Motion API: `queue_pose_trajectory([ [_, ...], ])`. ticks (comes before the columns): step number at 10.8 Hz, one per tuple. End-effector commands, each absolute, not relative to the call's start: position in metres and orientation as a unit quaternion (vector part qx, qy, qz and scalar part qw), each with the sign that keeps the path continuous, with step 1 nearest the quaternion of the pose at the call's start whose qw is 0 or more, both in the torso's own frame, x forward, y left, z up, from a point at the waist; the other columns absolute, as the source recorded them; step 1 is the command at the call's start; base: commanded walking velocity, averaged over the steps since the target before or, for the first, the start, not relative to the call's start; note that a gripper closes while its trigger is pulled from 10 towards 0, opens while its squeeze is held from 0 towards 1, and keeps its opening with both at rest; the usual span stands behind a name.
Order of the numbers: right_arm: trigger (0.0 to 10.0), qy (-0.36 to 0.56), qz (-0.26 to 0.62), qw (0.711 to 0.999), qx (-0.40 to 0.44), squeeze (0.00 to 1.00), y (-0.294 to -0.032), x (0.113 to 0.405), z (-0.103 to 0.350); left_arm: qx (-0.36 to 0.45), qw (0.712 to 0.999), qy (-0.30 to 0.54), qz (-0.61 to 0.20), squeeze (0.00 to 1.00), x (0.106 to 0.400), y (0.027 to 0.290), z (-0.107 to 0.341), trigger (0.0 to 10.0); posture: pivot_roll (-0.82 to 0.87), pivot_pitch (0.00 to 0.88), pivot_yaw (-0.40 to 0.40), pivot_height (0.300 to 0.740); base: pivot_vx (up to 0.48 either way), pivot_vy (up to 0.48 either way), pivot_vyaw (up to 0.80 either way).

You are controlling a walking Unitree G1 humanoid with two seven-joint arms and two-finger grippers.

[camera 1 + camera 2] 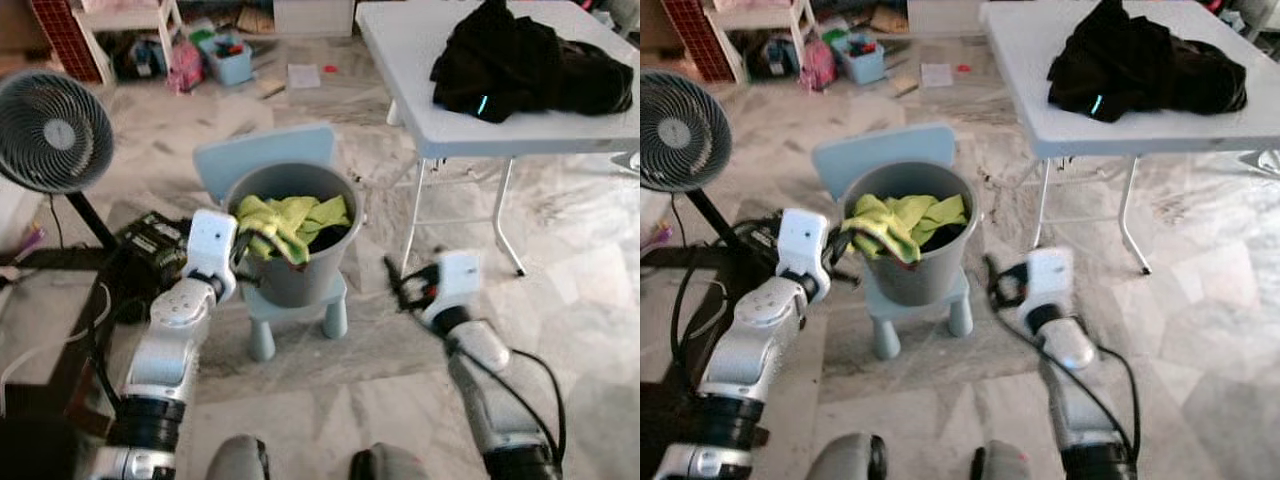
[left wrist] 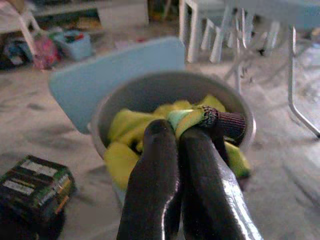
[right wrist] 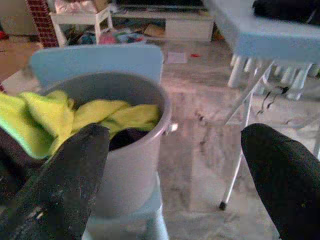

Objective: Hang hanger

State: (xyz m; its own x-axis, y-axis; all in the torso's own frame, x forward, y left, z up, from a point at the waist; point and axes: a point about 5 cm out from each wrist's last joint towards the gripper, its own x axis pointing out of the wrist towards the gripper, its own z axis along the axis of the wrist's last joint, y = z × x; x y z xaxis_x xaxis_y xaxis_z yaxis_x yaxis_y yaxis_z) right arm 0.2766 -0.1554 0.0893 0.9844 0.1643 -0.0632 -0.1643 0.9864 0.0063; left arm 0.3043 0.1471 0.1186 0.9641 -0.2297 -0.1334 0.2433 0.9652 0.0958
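Marble floor; left tool (image 2: pixel 182 132) pinching yellow garment (image 1: pixel 290 222).

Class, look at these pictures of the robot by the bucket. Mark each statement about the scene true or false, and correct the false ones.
1. The left gripper is shut on the yellow-green garment. True.
2. The right gripper is clamped on the bucket's rim. False: its fingers are spread wide, apart from the grey bucket, holding nothing.
3. The bucket stands on a small blue chair. True.
4. The black clothes lie on the floor. False: they lie on the white folding table.
5. A fan stands on the robot's right. False: it is on its left.
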Motion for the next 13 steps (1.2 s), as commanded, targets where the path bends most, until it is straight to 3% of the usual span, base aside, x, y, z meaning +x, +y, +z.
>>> queue_pose_trajectory([
  [1, 10.0, 0.024, 0.072, 0.997, 0.000, 0.00, -0.158, 0.279, 0.092, 0.055, 0.993, 0.021, -0.098, 0.00, 0.304, 0.152, 0.137, 10.0, -0.01, 0.038, -0.031, 0.740, 0.000, 0.000, 0.00],
  [5, 10.0, 0.015, 0.042, 0.999, 0.000, 0.00, -0.164, 0.287, 0.091, 0.055, 0.996, -0.039, -0.057, 0.00, 0.299, 0.163, 0.160, 10.0, -0.02, 0.000, -0.009, 0.740, 0.000, 0.000, 0.00],
  [10, 10.0, 0.018, 0.048, 0.999, 0.001, 0.00, -0.162, 0.286, 0.086, 0.018, 0.996, -0.058, -0.062, 0.00, 0.307, 0.149, 0.162, 10.0, -0.03, 0.000, -0.025, 0.740, 0.000, 0.000, -0.29],
  [13, 10.0, 0.009, 0.066, 0.998, -0.016, 0.00, -0.165, 0.282, 0.089, 0.010, 0.996, -0.064, -0.058, 0.00, 0.307, 0.149, 0.165, 10.0, -0.05, 0.000, -0.026, 0.740, 0.000, -0.419, 0.00],
])
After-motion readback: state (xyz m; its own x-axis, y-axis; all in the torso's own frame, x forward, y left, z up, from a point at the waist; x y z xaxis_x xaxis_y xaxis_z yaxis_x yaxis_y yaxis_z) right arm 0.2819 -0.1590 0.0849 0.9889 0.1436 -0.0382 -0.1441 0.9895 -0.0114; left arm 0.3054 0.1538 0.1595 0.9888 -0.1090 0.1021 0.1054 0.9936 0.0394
